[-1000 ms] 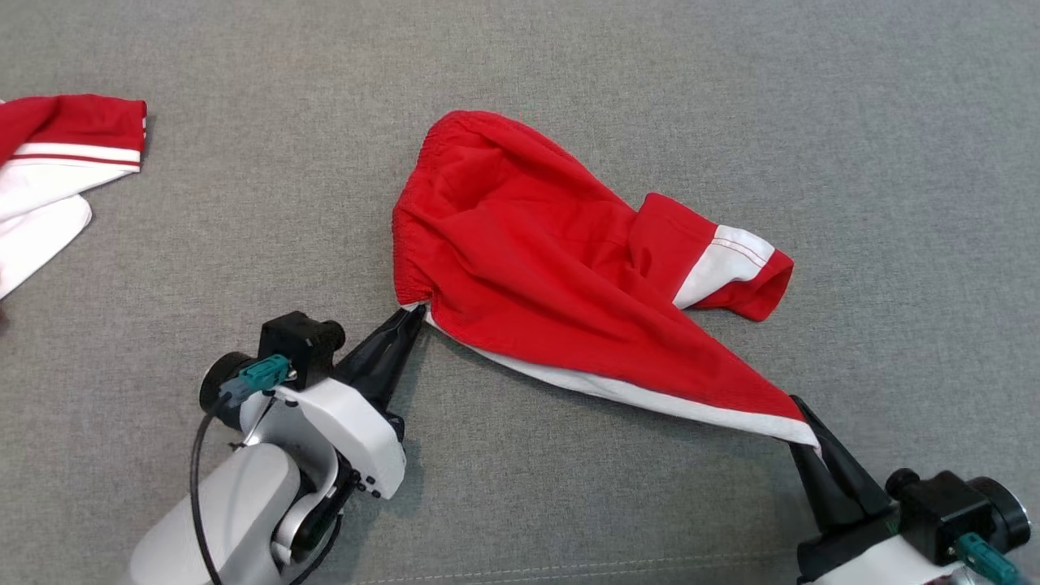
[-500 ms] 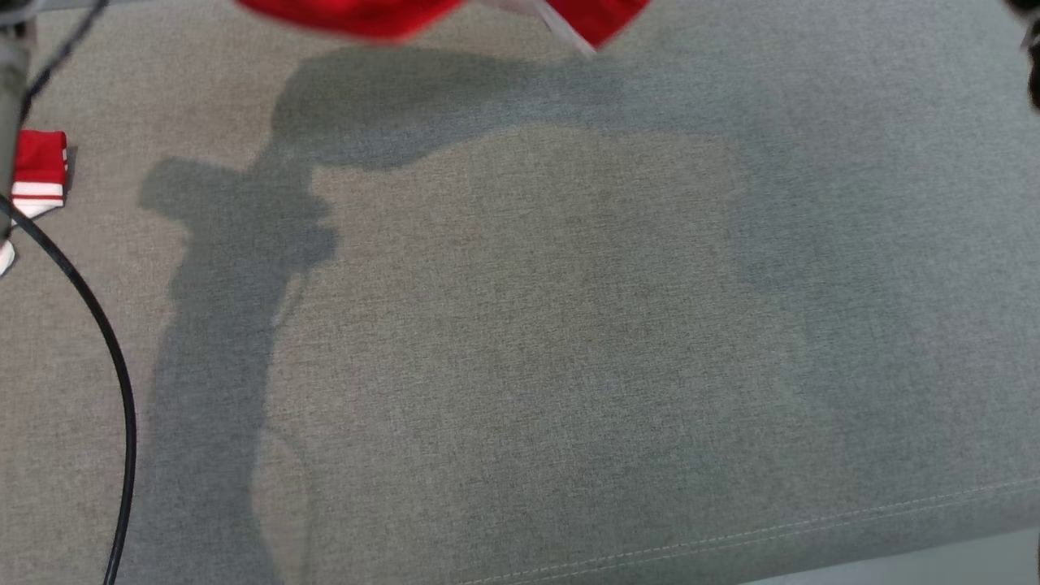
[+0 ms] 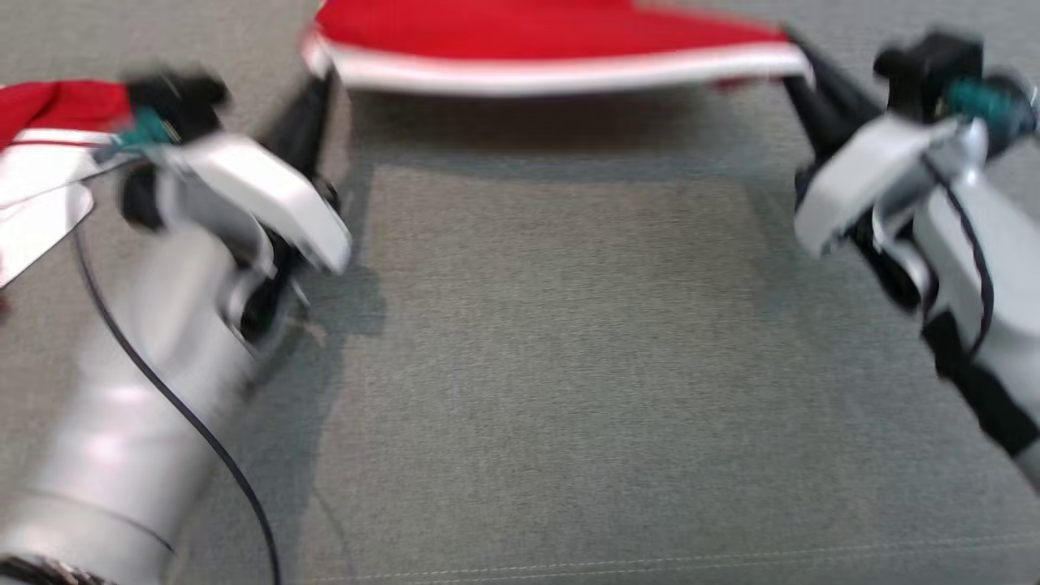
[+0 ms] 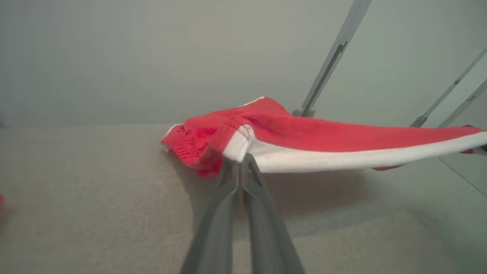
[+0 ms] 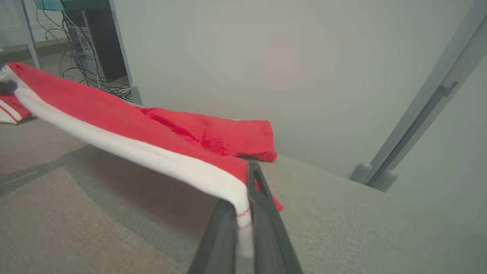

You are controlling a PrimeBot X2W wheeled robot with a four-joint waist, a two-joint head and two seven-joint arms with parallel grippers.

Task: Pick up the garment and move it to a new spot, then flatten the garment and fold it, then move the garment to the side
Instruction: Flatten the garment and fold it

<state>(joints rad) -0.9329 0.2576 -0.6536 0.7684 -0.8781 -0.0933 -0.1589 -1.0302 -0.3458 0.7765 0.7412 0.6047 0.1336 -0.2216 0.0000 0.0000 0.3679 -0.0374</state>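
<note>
Your garment (image 3: 552, 41) was red shorts with a white side band. It was pulled taut between the left gripper (image 4: 239, 161), pinched shut on the waistband corner, and the right gripper (image 5: 249, 179), pinched shut on the hem corner. Its far folds sagged to the grey fabric (image 3: 552, 325) beyond them. A second earlier it lay crumpled. Its long axis ran gripper to gripper, waistband leftward.

grey woven fabric surface (image 3: 569, 366) spans the foreground, with a stitched seam (image 3: 650, 561) running along its near edge. plain pale wall (image 5: 266, 57) behind it. slanted grey metal struts (image 4: 336, 53) stand against the wall. far corner: dark cabinet (image 5: 102, 42), tangled cables (image 5: 81, 61) beside it. light even, shadows soft.
</note>
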